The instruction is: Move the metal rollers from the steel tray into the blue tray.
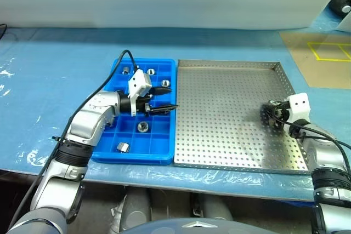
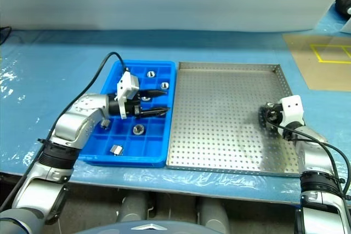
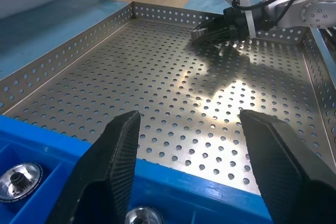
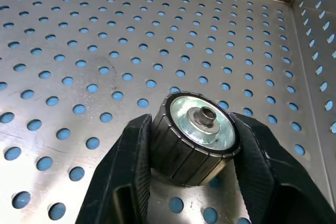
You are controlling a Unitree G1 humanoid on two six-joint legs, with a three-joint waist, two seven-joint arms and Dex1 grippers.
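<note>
The steel tray [image 1: 230, 97] lies right of the blue tray [image 1: 131, 157], their long sides touching. Near the steel tray's right rim, my right gripper [image 4: 194, 129] is shut on a metal roller [image 4: 197, 135], a dark ribbed cylinder with a shiny face and centre hub, resting on the perforated floor. The same gripper [image 1: 270, 114] shows low over that tray. My left gripper [image 1: 173, 98] hovers open over the blue tray's right edge, pointing toward the steel tray, nothing between its fingers. Several metal rollers [image 1: 143, 126] sit in separate compartments of the blue tray.
Both trays rest on a table under a blue cover [image 1: 55, 69]. A brown board with a yellow taped square [image 1: 329, 52] lies at the far right. A black cable [image 1: 118, 64] arcs over my left arm.
</note>
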